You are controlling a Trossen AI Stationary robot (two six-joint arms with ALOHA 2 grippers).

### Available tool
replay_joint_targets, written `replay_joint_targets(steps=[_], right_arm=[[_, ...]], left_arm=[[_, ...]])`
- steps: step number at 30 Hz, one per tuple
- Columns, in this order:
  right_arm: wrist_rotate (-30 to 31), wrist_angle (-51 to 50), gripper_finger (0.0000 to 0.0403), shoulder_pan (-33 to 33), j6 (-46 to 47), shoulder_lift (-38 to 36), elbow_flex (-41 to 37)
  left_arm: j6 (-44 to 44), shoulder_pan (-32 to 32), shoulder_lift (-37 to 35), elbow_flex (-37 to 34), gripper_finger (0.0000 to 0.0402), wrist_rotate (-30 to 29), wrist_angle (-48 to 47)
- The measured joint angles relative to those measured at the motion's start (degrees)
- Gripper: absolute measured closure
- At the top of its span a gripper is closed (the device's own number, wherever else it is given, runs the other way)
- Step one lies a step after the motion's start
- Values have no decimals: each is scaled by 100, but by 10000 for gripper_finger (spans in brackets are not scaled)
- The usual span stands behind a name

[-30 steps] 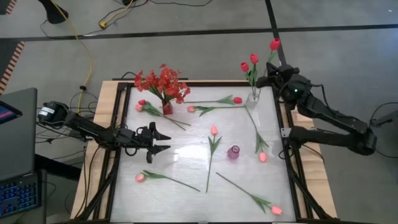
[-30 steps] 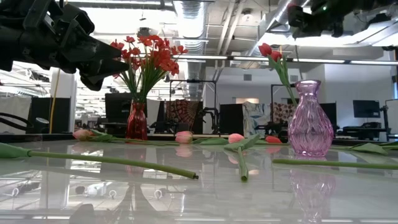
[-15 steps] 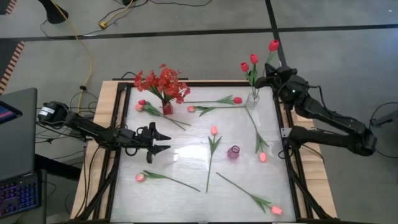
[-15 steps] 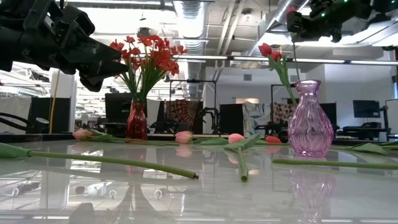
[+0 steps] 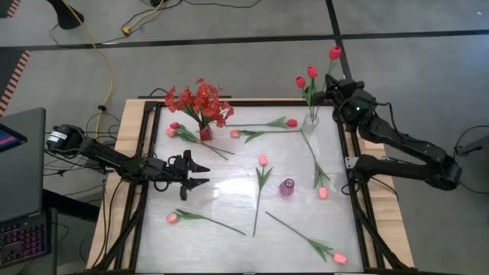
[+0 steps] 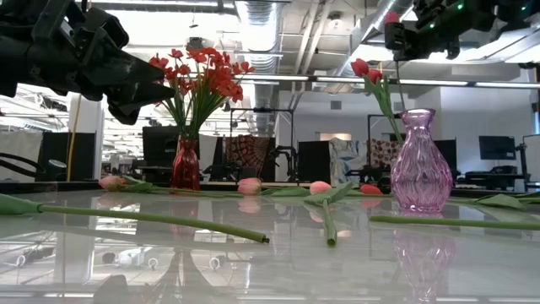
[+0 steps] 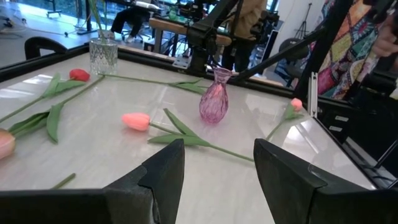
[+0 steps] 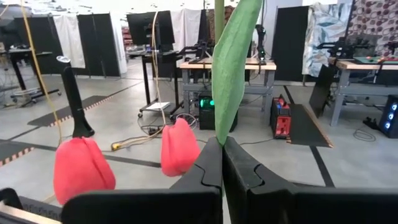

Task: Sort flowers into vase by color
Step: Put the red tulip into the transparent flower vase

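Note:
My right gripper [image 5: 329, 89] is raised at the far right, shut on a red tulip [image 5: 335, 53] next to the clear vase [image 5: 311, 118]. That vase holds two red tulips [image 8: 84, 169]. A red vase [image 5: 205, 132] at the far left holds red blossom sprays [image 5: 199, 99]. A small purple vase [image 5: 286, 187] stands empty in the middle right. Several pink tulips [image 5: 263, 160] lie flat on the table. My left gripper [image 5: 205, 174] hovers open at the table's left edge, with nothing between its fingers [image 7: 168, 174]. My right gripper pinches the red tulip's green stem and a leaf [image 8: 225, 112] between its two shut fingers. The fingers reach in level and lie across the upright stem. The tulip is lifted clear, its head above the gripper and its lower stem hanging below.
Loose tulips lie at the near left [image 5: 172, 218], near right [image 5: 339, 258], right [image 5: 322, 192] and far middle [image 5: 235, 134]. The table has a raised frame [image 5: 145, 153]. A laptop [image 5: 19, 160] sits off the table's left.
My right gripper has edged toward the table's left with the red tulip, which stays upright and clear of the table.

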Motion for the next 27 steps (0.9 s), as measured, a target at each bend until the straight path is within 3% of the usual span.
replay_joint_targets(steps=[27], right_arm=[[-1, 248, 378, 0, -45, 349, -4]], left_arm=[[-74, 0, 0, 0, 221, 11, -2]])
